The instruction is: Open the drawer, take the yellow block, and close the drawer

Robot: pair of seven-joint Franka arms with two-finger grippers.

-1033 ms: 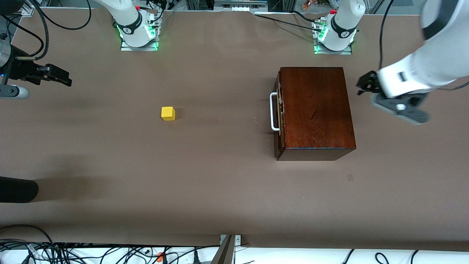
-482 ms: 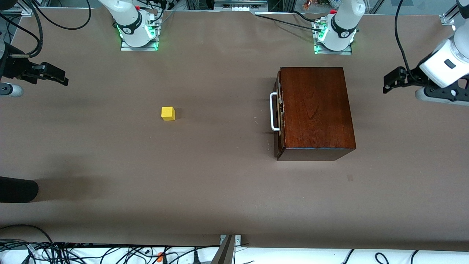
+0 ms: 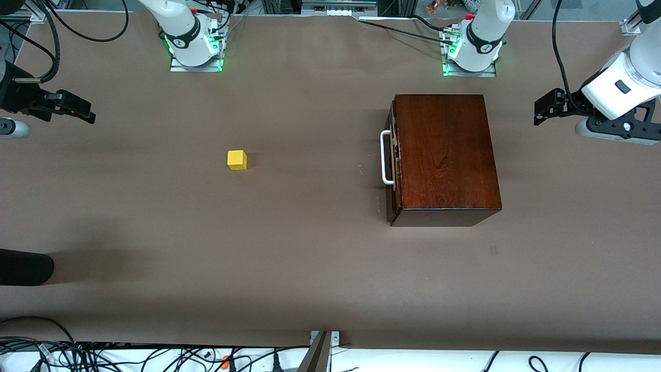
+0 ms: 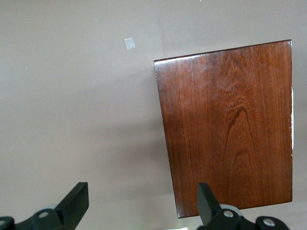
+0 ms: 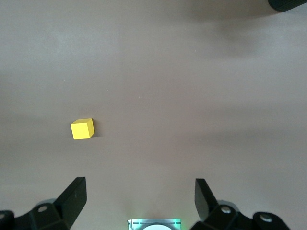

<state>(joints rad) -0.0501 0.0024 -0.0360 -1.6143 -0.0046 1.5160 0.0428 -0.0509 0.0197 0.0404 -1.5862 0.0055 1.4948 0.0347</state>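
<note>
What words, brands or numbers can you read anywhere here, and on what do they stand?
None can be read.
The arm bases each bear a small round dark mark, too small to read.
The wooden box, its drawer with the white handle, and the yellow block carry no writing.
The pale scrap on the table beside the box is blank.

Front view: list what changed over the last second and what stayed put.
The left hand pulled away from beside the wooden box toward the left arm's end of the table, then settled there, open and empty. The right hand drifted slightly toward the right arm's end, open. Unchanged: the drawer shut, the yellow block on the table.
</note>
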